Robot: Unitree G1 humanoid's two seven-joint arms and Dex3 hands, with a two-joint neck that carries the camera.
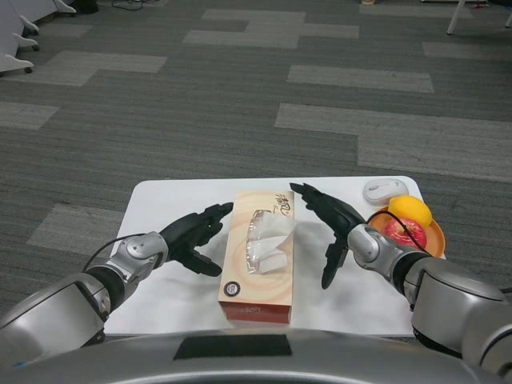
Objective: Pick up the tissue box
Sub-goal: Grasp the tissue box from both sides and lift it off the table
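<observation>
Lying flat, beige tissue box [258,256], red end, left hand [194,237], right hand [330,226] flanking, fingers spread, empty

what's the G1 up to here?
It's set to pick up the tissue box, which lies flat on the white table. The left hand and right hand flank it, fingers spread, neither gripping yet. An orange plate of fruit and a computer mouse sit at the right.

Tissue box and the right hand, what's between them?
In the head view, only bare white table separates the tissue box from the open right hand.
</observation>
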